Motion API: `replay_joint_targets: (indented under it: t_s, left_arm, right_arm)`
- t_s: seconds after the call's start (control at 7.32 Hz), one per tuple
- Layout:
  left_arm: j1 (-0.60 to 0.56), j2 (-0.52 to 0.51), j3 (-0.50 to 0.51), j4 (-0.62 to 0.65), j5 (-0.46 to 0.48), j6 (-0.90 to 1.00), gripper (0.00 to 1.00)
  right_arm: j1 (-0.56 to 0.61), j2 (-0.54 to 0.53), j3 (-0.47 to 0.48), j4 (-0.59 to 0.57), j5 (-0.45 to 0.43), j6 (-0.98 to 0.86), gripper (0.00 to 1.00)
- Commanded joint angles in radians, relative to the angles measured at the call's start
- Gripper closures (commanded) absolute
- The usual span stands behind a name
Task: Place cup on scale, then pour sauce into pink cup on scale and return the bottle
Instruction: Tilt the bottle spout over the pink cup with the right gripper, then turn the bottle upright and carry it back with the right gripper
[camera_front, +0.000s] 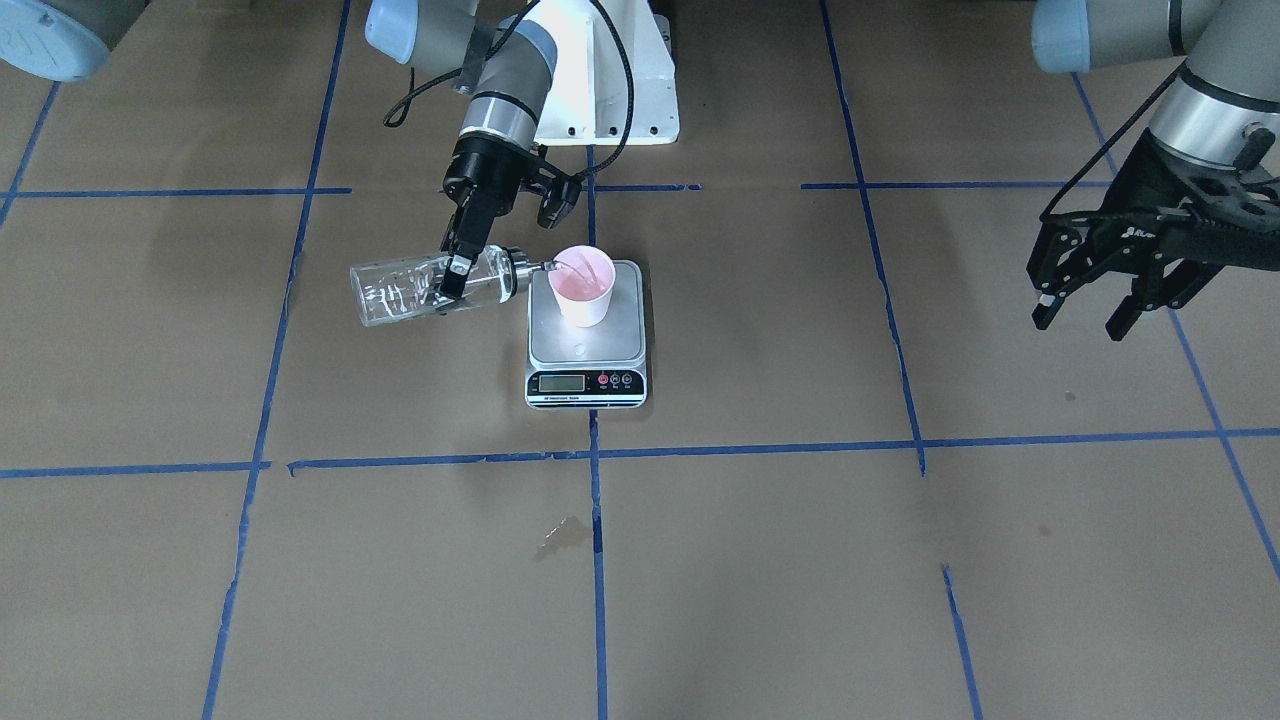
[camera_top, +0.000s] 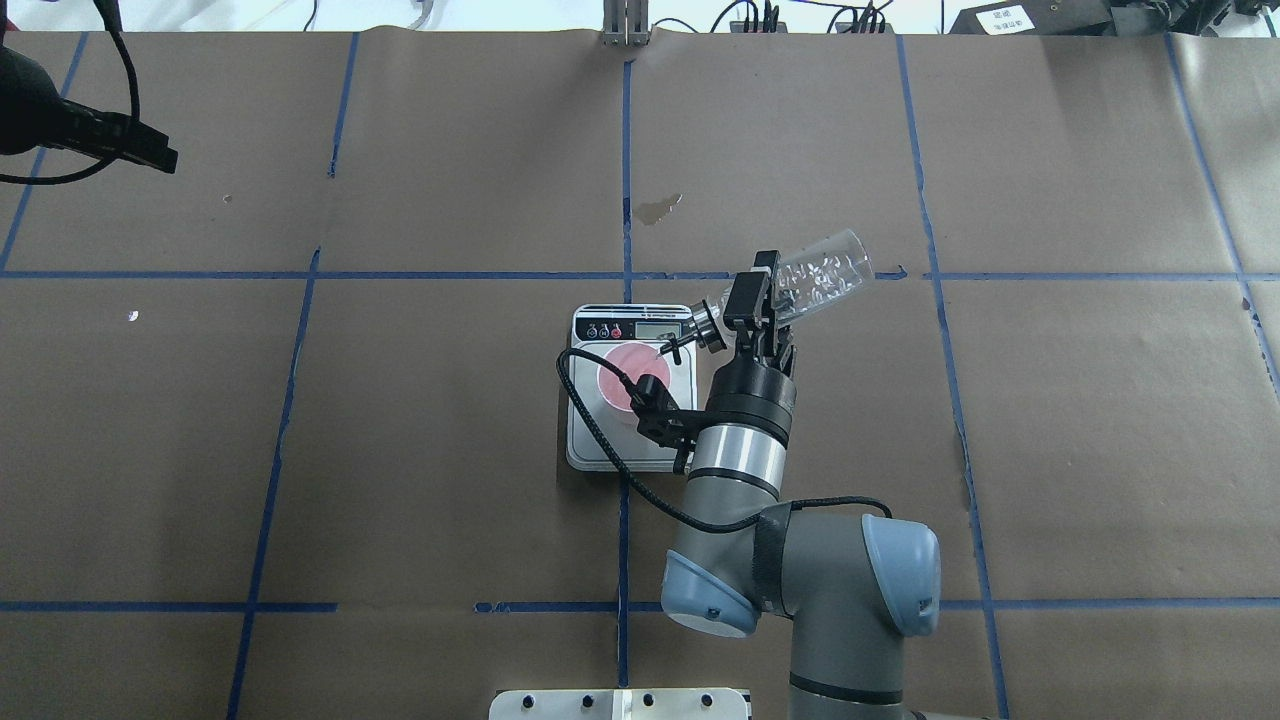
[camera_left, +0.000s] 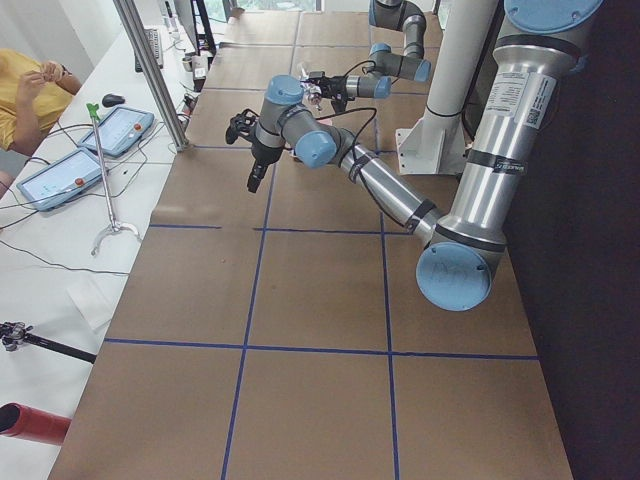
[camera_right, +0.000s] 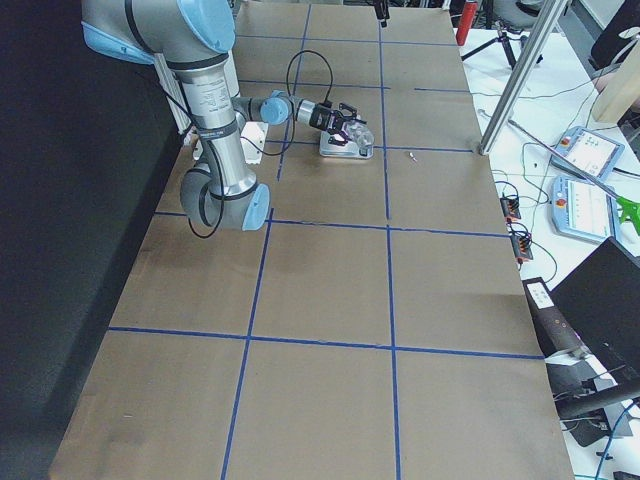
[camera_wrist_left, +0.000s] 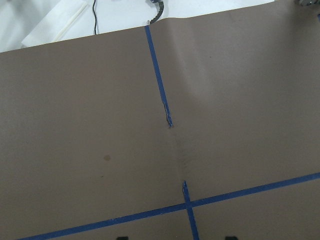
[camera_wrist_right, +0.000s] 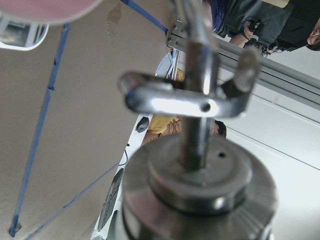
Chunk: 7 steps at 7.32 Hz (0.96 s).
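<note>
"Glass bottle (camera_front: 400, 285) status?"
"Tipped near-horizontal, right pincer (camera_front: 452, 285) clamped on its body. Spout is over the rim of the pink cup (camera_front: 583, 290), and the cup sits on the scale (camera_front: 586, 348) platform."
"Sauce (camera_front: 385, 300) flowing?"
"Looks like a thin stream into the cup, but it's hard to confirm at this resolution."
"Left pincer (camera_front: 1082, 320)?"
"Fingers apart, hovering over the desk (camera_front: 800, 560), well off to the side."

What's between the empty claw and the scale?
Only bare brown paper crossed by a blue tape line separates the left gripper from the scale, per the front-facing view.
</note>
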Motion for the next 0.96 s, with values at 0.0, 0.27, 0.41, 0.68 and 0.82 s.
replay_joint_targets:
  t_s: [0.0,0.27,0.41,0.68,0.82]
  left_arm:
    - [0.000,0.000,0.000,-0.001,0.000,0.000,0.29]
    - [0.000,0.000,-0.001,0.001,0.000,0.000,0.29]
    - [0.000,0.000,-0.003,0.001,0.000,0.000,0.29]
    - [0.000,0.000,-0.004,0.001,0.000,0.000,0.29]
    - [0.000,0.000,-0.006,0.001,0.000,-0.002,0.29]
  right_arm:
    - [0.004,-0.010,0.033,0.036,0.013,0.176,1.00]
    - [0.001,-0.019,0.035,0.060,0.076,0.460,1.00]
    - [-0.003,-0.027,0.036,0.089,0.095,0.649,1.00]
    - [-0.005,-0.066,0.036,0.464,0.277,0.970,1.00]
    - [-0.002,-0.140,0.064,0.597,0.288,1.004,1.00]
